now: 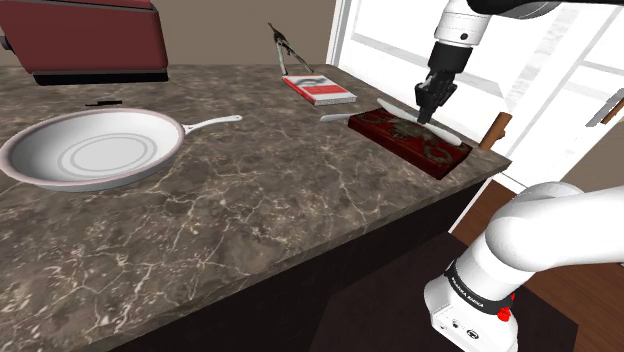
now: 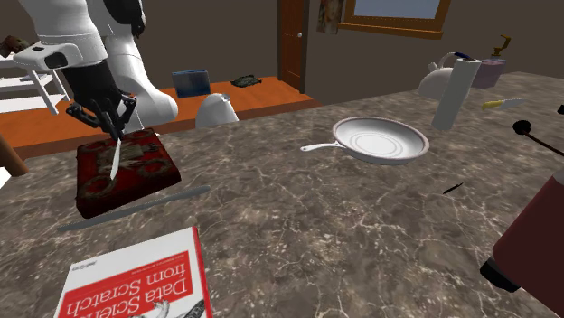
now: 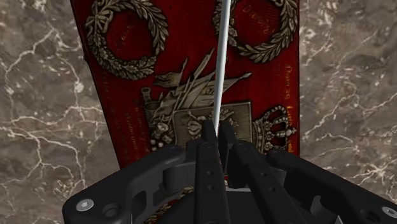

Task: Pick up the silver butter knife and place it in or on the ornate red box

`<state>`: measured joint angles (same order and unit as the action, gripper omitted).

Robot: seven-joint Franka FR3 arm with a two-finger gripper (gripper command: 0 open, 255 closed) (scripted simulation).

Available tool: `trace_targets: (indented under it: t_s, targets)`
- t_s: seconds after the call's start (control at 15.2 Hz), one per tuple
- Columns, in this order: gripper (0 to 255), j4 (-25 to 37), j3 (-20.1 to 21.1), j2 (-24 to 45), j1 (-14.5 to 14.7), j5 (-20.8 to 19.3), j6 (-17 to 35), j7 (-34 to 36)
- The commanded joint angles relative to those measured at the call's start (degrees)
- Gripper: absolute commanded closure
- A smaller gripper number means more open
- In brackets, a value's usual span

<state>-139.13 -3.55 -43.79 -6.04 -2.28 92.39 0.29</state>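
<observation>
Fingers (image 3: 205,147) of the black gripper (image 3: 215,139) pressed together on the middle part of the silver butter knife (image 3: 222,57); blade seen edge-on as a thin bright line running out from the pads over the lid of the ornate red box (image 3: 127,95).

Second exterior view: knife (image 2: 115,155) is held roughly level across the gripper (image 2: 107,117), just over the box (image 2: 145,172); cannot tell if it touches the lid.

Shoulder view: gripper (image 1: 428,112) above the box (image 1: 415,140), which sits near the corner of the dark marbled countertop (image 1: 250,210).

Step, as I judge it: pick-up and carry are done; placing is in hand. Next move calls for a short descent, then parting the fingers so the knife comes to rest on the lid rather than sliding off an edge.

A long pale strip (image 2: 136,206) lies on the counter just beside the box; identity unclear. Frying pan (image 2: 380,140) well apart.

Writing: book (image 2: 136,280) near the box reads "Data Scien…" and "from Scratch"; gold lettering along the box lid's borders, beside wreaths and a crown, not legible.
</observation>
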Motion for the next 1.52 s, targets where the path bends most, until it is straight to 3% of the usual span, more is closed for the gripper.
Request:
trace_targets:
  t_s: [0.0, 0.26, 0.33, 0.66, 0.92, 1.45]
  targets:
    - [255, -0.2, 0.0, 0.0, 0.0, 0.0, 0.2, 0.0]
    - [255, -0.1, 0.0, 0.0, 0.0, 0.0, 0.1, 0.0]
    - [0, -0.1, 0.0, 0.0, 0.0, 0.0, 0.1, 0.0]
    - [0, -0.1, 0.0, 0.0, 0.0, 0.0, 0.1, 0.0]
    - [0, 8.5, 0.2, 2.0, 0.1, 0.2, -6.4, -0.1]
    - [0, 8.5, 0.2, 2.0, 0.1, 0.2, -6.4, -0.1]
